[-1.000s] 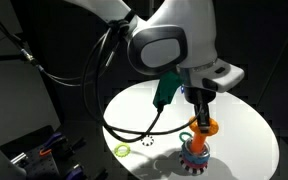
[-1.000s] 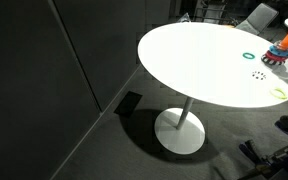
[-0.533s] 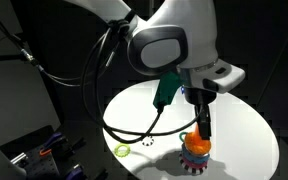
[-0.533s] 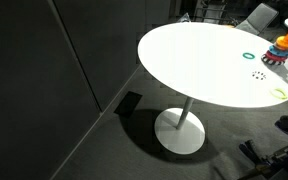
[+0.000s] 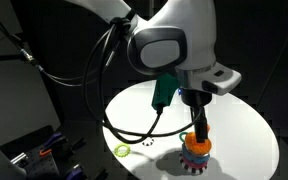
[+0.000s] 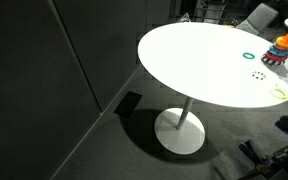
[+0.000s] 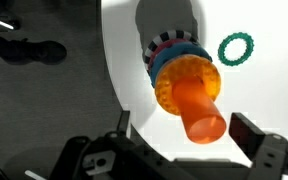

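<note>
A stacking toy (image 5: 195, 153) stands on the round white table (image 5: 234, 125). It has a striped base (image 7: 169, 45), a blue ring, a bumpy orange ring (image 7: 176, 78) and an orange cone-shaped peg (image 7: 196, 103) on top. My gripper (image 5: 198, 126) hangs straight above it, open, its fingers (image 7: 250, 131) on either side of the peg's tip without touching it. Nothing is held. In an exterior view the toy (image 6: 280, 50) sits at the table's far right edge.
A teal ring (image 7: 236, 48) lies on the table beside the toy, also a dark ring (image 6: 259, 75) and a yellow-green ring (image 5: 122, 150) near the rim. A black cable (image 5: 134, 128) hangs from the arm. The table stands on a pedestal foot (image 6: 180, 130) over dark floor.
The gripper opened and let an orange piece go onto the stack. The piece now rests on the toy.
</note>
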Controlling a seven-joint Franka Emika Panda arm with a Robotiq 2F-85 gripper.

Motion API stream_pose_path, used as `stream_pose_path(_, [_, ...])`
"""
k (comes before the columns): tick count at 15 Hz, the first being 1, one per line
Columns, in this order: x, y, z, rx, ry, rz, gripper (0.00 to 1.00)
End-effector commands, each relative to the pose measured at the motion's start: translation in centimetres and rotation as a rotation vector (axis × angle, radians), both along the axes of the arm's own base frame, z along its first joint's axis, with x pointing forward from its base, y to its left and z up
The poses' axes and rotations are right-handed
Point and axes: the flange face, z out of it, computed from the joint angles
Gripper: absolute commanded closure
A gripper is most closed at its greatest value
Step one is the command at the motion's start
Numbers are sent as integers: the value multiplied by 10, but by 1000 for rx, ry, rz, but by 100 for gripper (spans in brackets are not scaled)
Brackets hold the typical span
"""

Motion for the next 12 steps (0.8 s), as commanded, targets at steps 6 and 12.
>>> stream_pose_path(6, [6,-7,-2,-33,-16,2,0])
stream_pose_path(12, [12,-10,-17,-58,-34,-4,0])
